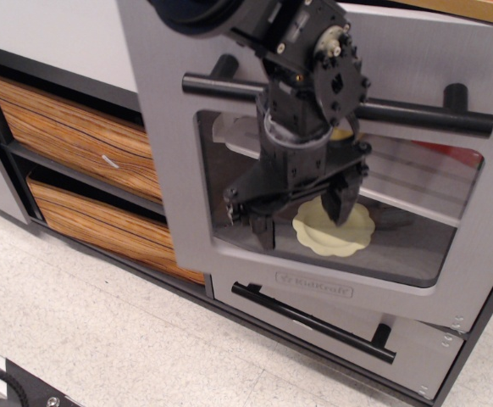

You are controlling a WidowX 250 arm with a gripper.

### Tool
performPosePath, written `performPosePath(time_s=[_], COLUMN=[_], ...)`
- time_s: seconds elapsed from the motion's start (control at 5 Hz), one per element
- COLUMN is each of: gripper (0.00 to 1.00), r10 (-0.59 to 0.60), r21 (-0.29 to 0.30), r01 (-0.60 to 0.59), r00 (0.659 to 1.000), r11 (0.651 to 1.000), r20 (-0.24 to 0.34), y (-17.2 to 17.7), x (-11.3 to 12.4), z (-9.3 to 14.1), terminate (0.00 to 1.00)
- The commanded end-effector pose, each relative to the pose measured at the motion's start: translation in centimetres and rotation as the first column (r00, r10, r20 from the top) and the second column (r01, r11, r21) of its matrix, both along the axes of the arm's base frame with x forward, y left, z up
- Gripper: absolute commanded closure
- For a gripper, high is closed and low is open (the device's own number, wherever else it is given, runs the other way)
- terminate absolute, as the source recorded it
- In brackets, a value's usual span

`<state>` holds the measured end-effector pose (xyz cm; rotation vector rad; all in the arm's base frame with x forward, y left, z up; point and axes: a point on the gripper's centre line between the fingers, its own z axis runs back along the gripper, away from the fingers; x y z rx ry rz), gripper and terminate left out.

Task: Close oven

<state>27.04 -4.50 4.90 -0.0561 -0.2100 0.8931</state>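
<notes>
Observation.image looks down at the front of a toy kitchen; the oven point(187, 170) fills the right half, its brushed grey door still partly open, its lower edge tilted slightly, lower at the right; a long black bar handle point(416, 114) runs across the door above the clear window point(416, 212); through the window a pale yellow scalloped disc point(327, 233) lies on the dark oven floor, with a grey rack point(424, 182) above it; the black arm comes in from the top and crosses the handle at its middle; the gripper point(301, 216) hangs in front of the window with its two black fingers point(262, 229) spread apart, holding nothing; whether they touch the pane cannot be told; under the door sits a narrow grey drawer point(416, 343) with a thinner black handle point(314, 322); to the left, two wood-grain drawers point(69, 127) sit in a dark frame; a pale speckled floor point(102, 339) lies below.
</notes>
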Motion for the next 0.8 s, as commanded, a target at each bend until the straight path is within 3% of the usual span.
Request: performPosePath(time_s=[0.0,0.2,0.6], gripper=[0.0,0.0,0.0], r10=[0.027,0.014,-0.059], r21=[-0.01,-0.023,-0.02], r01=[-0.026,-0.012,0.061], r00=[0.997,0.995,0.995], r11=[1.0,1.0,0.998], r20=[0.072,0.094,0.081], y=[1.8,2.0,2.6], x=[3.2,2.8,-0.8], z=[2.9,3.7,3.9], terminate=[0.0,0.0,0.0])
